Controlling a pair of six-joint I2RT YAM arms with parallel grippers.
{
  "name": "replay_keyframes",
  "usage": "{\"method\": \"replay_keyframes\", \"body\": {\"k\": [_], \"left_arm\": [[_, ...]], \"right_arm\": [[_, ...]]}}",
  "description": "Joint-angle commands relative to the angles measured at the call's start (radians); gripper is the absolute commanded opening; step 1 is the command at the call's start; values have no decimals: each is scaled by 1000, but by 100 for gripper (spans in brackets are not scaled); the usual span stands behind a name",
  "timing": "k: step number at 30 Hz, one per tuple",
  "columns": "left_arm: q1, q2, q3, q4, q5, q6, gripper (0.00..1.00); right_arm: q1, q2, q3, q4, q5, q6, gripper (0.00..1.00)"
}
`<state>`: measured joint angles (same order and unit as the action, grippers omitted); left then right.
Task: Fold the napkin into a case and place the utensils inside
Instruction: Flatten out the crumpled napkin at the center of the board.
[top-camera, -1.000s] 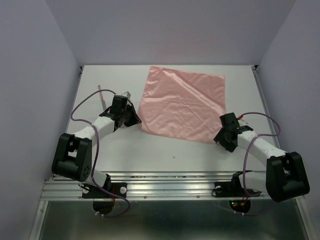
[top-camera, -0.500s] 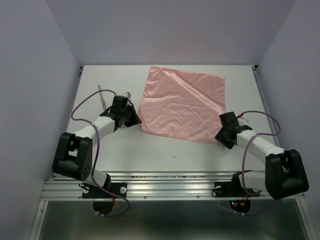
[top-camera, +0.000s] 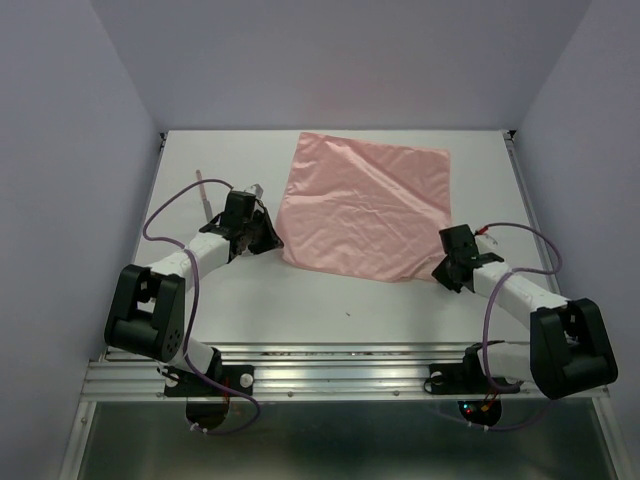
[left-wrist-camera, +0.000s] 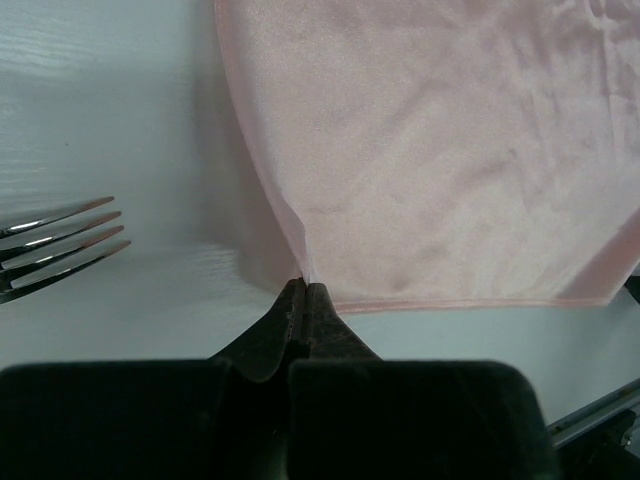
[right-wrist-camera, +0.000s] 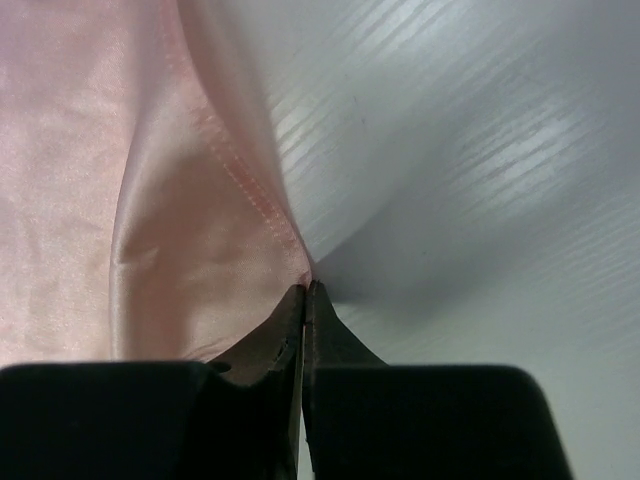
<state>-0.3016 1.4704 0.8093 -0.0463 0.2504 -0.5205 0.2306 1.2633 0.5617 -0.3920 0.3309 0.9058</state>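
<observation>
The salmon-pink napkin (top-camera: 365, 208) lies spread open and flat on the white table, tilted a little. My left gripper (top-camera: 272, 236) is shut on the napkin's near left corner (left-wrist-camera: 306, 268), which rises into a small peak at the tips. My right gripper (top-camera: 436, 272) is shut on the near right corner (right-wrist-camera: 300, 262), the hem bunched up against the closed jaws. A fork's silvery tines (left-wrist-camera: 55, 240) lie on the table left of the left gripper. A thin pinkish utensil shaft (top-camera: 202, 192) shows by the left arm. No case is formed.
The table's back edge meets the wall just beyond the napkin. White side walls (top-camera: 70, 180) close in left and right. A purple cable (top-camera: 520, 232) loops beside the right arm. The metal rail (top-camera: 330, 365) runs along the near edge.
The right gripper moved forward to the napkin's near right corner and closed on it; it stood open a second ago. The left gripper stays shut on its corner.
</observation>
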Motion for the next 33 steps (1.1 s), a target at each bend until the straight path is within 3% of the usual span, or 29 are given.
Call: {"method": "replay_keyframes", "body": {"k": [1,4,9,15,22,33], "left_arm": [[-4,-25,51,-29,-5,25,0],[-4,-53,85,-38,-3,39,0],[-4,-159,139,-7,-34,39,0],[24,-156,416,-64,-20,79,0],[29,-147,683,-145,46,128,0],[27,-369,884,-144,-42,249,0]], "right_arm": [[7,-86,48,-103,39,5,1],[7,-151,107,-134,91,-31,1],[7,-171,350,-189,177,-128,1],[7,-159,645,-168,319,-286,1],[7,-133,962,-105,339,-459,1],[7,-278,1194,15,344,-578,1]]}}
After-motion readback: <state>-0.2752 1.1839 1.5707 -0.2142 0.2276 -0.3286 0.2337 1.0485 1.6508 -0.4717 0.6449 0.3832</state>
